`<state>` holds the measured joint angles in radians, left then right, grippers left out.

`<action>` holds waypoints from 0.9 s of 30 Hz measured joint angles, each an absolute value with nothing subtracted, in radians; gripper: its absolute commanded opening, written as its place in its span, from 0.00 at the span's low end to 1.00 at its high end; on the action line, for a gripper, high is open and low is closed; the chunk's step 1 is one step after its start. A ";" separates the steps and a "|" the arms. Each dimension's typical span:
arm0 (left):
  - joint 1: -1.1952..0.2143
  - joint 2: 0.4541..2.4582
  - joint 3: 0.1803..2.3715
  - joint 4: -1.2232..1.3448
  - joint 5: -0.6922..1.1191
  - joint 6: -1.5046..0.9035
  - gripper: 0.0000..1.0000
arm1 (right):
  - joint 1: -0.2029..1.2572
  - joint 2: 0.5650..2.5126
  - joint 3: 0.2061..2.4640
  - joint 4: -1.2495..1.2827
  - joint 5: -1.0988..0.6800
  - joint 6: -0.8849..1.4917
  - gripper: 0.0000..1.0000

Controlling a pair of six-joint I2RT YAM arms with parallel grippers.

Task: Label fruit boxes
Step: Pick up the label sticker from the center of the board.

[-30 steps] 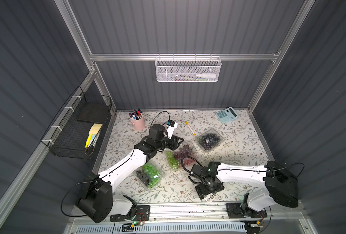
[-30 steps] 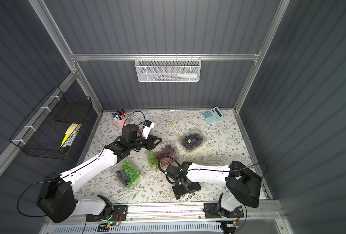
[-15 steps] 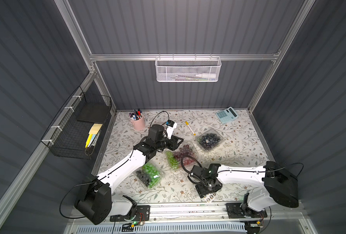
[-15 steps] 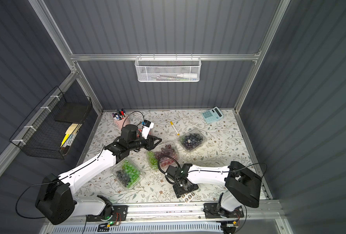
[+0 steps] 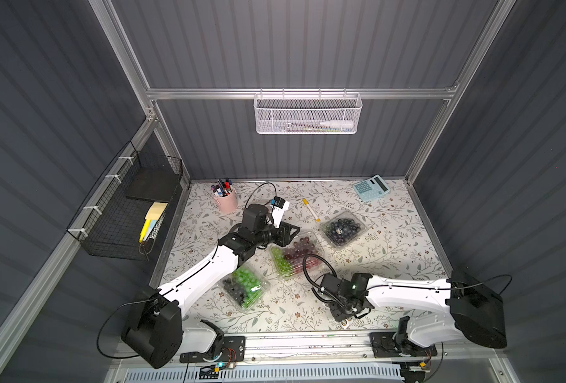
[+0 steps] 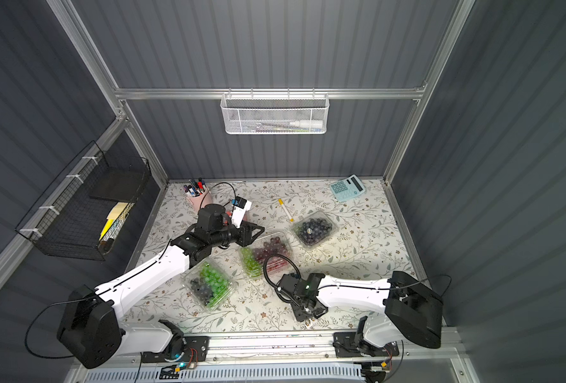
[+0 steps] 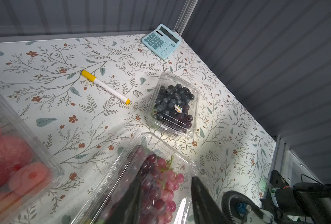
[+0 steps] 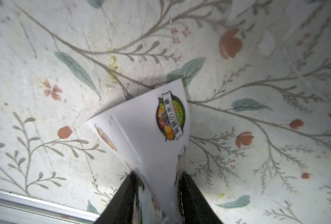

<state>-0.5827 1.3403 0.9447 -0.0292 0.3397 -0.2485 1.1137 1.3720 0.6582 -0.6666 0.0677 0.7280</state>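
- Right hand is drawn narrow on the white sticker sheet. It pinches the sheet from both edges, so the paper bows up off the bench like a tent.
- I judge the step in hand to be lifting that sheet. To do it well, raise it straight and slowly and squeeze no harder. A tighter pinch would likely crease the paper and wrinkle the printed label near its free corner.
- Mind the front rail just beside the sheet, so that no corner catches on it.
- In both top views this hand sits at the bench's 6 o'clock edge, apart from every box.
- From it, the red-and-green grape punnet lies near at 11 o'clock. The blueberry punnet lies farther off at 12, and the green-and-black grape punnet at about 9.
- Left hand stands half-wide over the 12 o'clock end of the red-and-green grape punnet. Its fingers are blurred above the clear plastic, and it grips nothing.
- The punnet of large pink fruit lies just beside the left hand, mostly hidden under that arm in both top views.
- The blueberry lid already bears a round sticker, so that box looks done. The nearest target for the sheet is at 11 o'clock.
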 measured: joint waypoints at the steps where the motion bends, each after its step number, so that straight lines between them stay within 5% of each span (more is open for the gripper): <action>1: -0.583 1.340 0.942 -0.029 0.340 -0.249 0.45 | 1.114 1.355 0.645 -0.656 0.070 0.725 0.38; 15: -0.583 1.341 0.936 -0.007 0.340 -0.259 0.45 | 1.114 1.291 0.596 -0.550 0.087 0.691 0.27; 27: -0.583 1.345 0.897 0.073 0.435 -0.288 0.48 | 1.113 0.940 0.573 -0.540 0.170 0.597 0.27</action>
